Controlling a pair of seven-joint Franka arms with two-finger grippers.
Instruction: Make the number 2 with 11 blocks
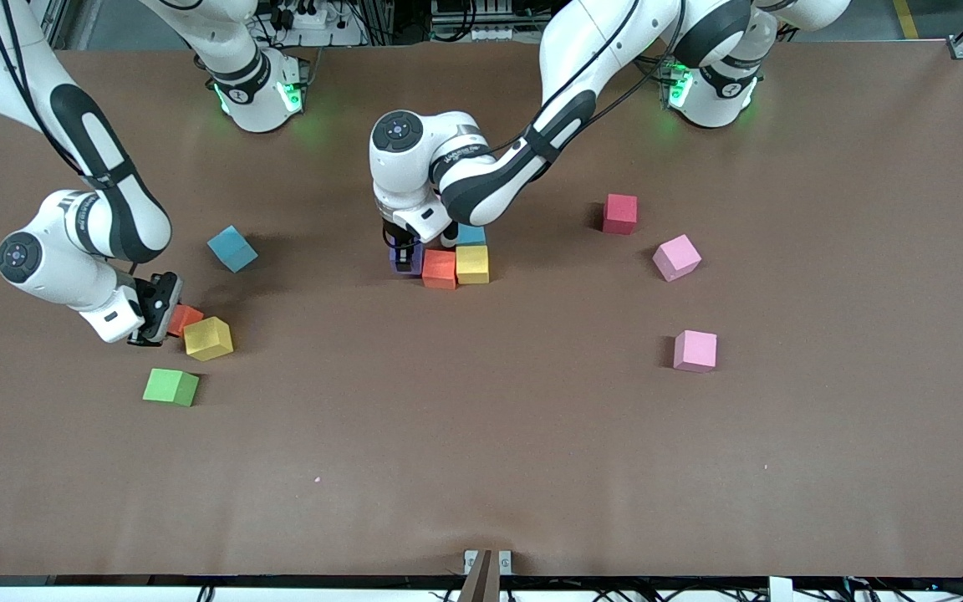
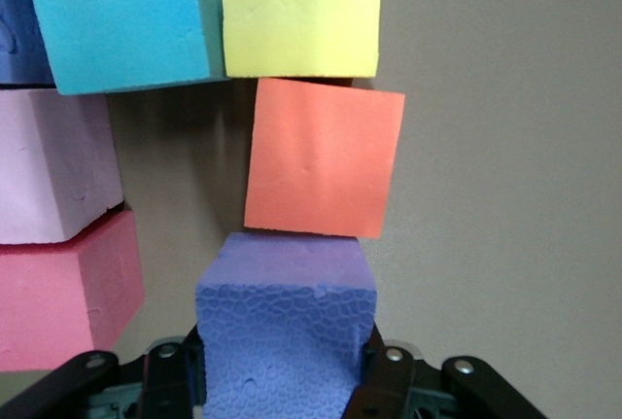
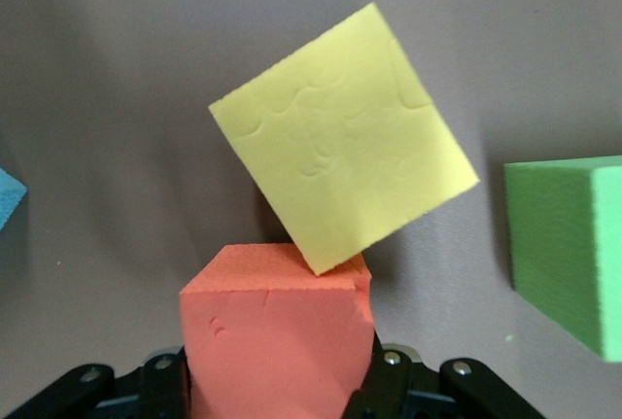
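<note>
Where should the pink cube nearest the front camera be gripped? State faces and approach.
Probably from straight above, fingers on two opposite side faces of the pink cube: it lies flat, alone, every side free. Left gripper shut on the purple cube, right gripper on the orange cube.

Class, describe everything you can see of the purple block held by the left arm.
The purple block is a matte, foam-like cube with a pebbled texture on the face toward the wrist camera. The left gripper has its jaws shut on two of its sides. It is at the right arm's end of the central cluster, one edge near an orange block. It is held clear of the table.
</note>
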